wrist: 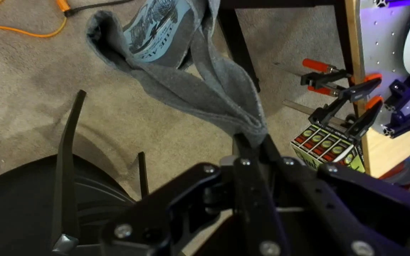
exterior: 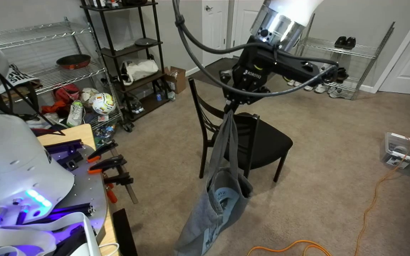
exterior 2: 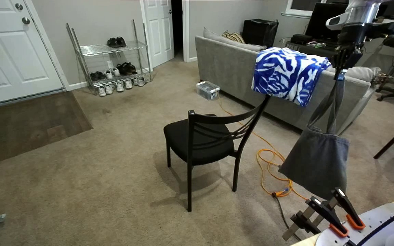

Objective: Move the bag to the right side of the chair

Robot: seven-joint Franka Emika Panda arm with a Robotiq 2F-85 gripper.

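1. In an exterior view the claw (exterior: 230, 106) has its jaws closed tight on the handles (exterior: 233, 142) of the bag (exterior: 208, 213). The bag hangs below the claw, its long axis running down, its bottom cut off by the picture's edge. The chair (exterior: 271, 145) stands beyond the claw.

2. In an exterior view the bag is straight under the claw; the chair stands to the picture's left of the claw, with the cord (exterior 2: 280, 193) between it and the bag. Clamps (exterior 2: 327, 213) hide part of the bag's lower edge, so I cannot tell whether it touches the carpet (exterior 2: 115, 177).

3. In the wrist view the jaws pinch only the handles, the bag lying up and left of the claw, the chair down and left, the bench (wrist: 390, 149) right. I judge the coming move turns on the bag hanging beneath the claw with the chair off to one side; whose right is meant the pictures do not settle.
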